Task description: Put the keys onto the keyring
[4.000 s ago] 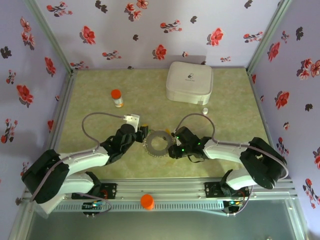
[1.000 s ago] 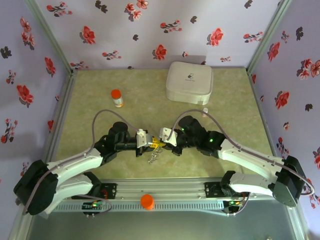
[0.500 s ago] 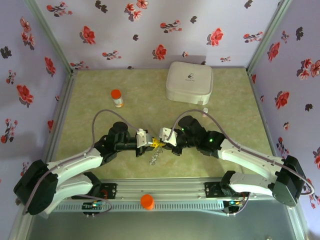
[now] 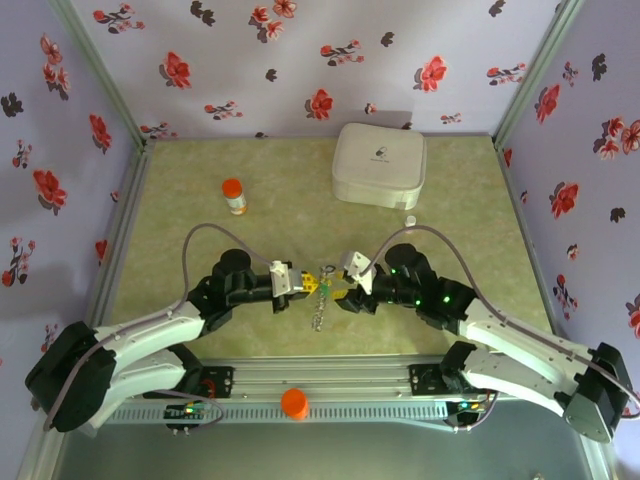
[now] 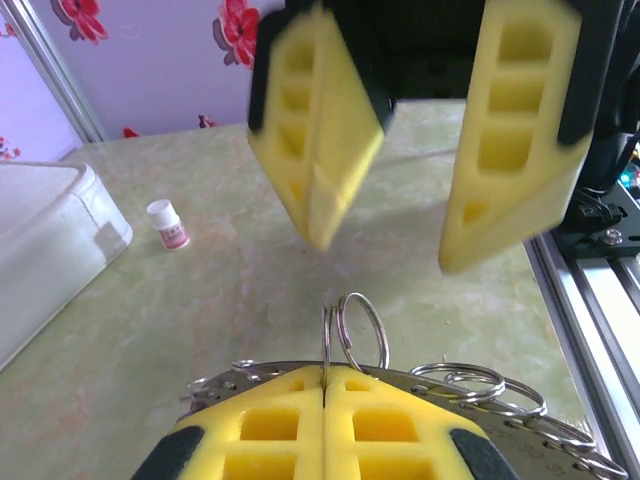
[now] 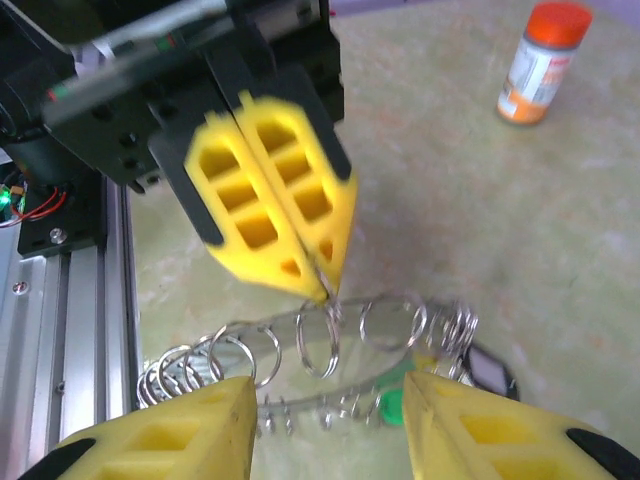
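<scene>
The keyring (image 6: 300,385), a wide flat silver ring carrying several small split rings, hangs above the table between both arms (image 4: 320,302). My left gripper (image 4: 302,283) is shut on one upright split ring (image 5: 347,330), its yellow fingers (image 6: 270,205) pinching it at the tip (image 5: 325,372). Green, yellow and black pieces dangle from the keyring. My right gripper (image 6: 325,388) stands open just in front of the keyring, with nothing between its fingers (image 5: 510,140), and it sits right of the ring (image 4: 346,284).
A white rounded box (image 4: 380,165) stands at the back. An orange-capped bottle (image 4: 233,195) is at the back left, and a small white bottle (image 4: 409,220) lies right of centre. An aluminium rail (image 4: 320,375) borders the near edge.
My right gripper has opened and drawn back to the right, away from the keyring. The left gripper has closed, and the keyring now hangs from it alone.
</scene>
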`<action>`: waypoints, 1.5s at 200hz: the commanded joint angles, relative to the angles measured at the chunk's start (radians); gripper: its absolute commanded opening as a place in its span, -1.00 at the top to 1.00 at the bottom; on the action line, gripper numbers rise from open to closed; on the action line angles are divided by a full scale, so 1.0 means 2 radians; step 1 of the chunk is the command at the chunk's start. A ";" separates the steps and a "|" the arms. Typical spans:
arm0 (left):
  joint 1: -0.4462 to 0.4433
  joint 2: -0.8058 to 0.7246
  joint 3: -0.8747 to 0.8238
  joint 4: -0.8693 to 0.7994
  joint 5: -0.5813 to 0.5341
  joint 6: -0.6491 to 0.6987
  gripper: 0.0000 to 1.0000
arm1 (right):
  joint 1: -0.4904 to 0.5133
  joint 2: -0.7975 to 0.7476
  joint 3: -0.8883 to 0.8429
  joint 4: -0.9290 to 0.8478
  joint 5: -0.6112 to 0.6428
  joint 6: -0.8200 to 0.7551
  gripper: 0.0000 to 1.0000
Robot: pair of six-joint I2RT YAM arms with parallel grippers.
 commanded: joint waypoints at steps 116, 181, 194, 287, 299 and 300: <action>-0.004 -0.006 -0.005 0.039 -0.012 -0.001 1.00 | 0.037 0.008 -0.012 0.044 -0.031 -0.036 0.23; -0.004 -0.009 -0.004 0.038 -0.012 0.002 1.00 | 0.038 -0.027 -0.028 0.037 0.017 -0.038 0.28; -0.004 -0.008 -0.004 0.039 -0.012 0.001 1.00 | 0.038 -0.025 -0.028 0.040 0.060 -0.041 0.35; -0.008 -0.007 -0.006 0.042 -0.004 -0.013 1.00 | 0.040 0.027 -0.018 0.117 0.073 -0.070 0.49; -0.008 -0.007 -0.006 0.042 -0.001 -0.012 1.00 | 0.041 0.028 -0.017 0.121 0.076 -0.071 0.50; -0.008 -0.007 -0.006 0.042 -0.001 -0.012 1.00 | 0.042 0.029 -0.017 0.121 0.076 -0.071 0.51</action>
